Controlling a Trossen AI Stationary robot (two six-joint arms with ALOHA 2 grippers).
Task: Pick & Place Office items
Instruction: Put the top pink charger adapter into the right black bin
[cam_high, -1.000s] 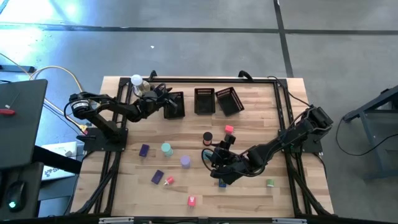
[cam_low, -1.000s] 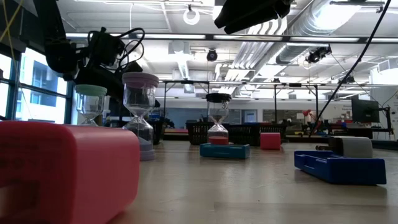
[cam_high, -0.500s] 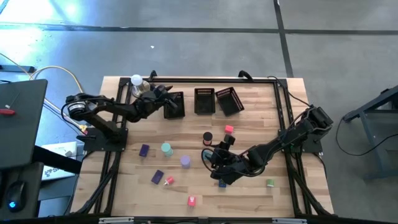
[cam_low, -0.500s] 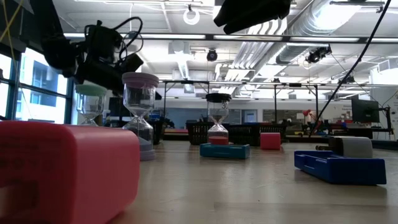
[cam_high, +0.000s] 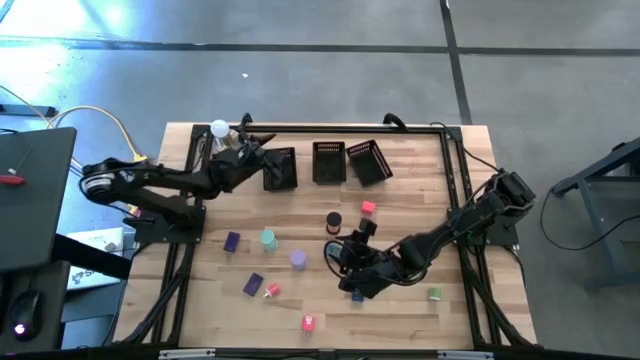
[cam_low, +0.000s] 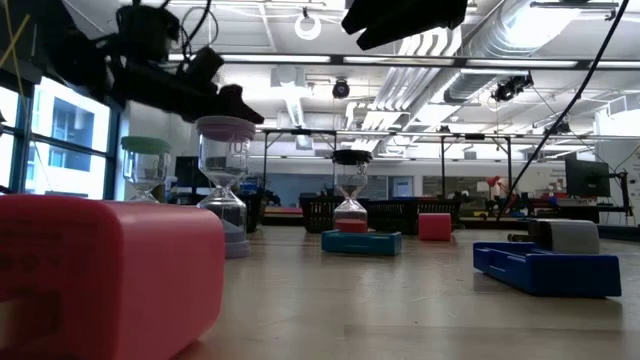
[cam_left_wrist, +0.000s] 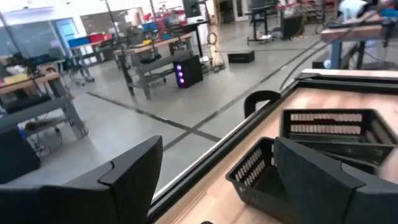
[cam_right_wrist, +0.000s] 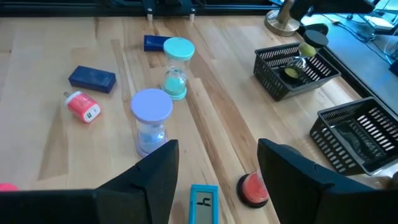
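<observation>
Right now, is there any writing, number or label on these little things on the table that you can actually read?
Hardly any.
"h": a dark mark shaped like that letter on the small teal block, seen from the right wrist; what it stands for I cannot tell.
Pink eraser-like piece: small dark marks on its white end, too small to read.
Purple-capped hourglass: a faint mark on the glass, unreadable.
No other readable text.

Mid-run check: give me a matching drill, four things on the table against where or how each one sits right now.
Things:
1. teal-topped hourglass
2. green piece
3. right-hand basket
4. left end effector

Places or states:
a. turned askew to its neighbours
b. open, at the left basket
c. beside the purple-topped hourglass
d. alone, near the table's right side

Pairs: 1-c, 2-d, 3-a, 4-b
</observation>
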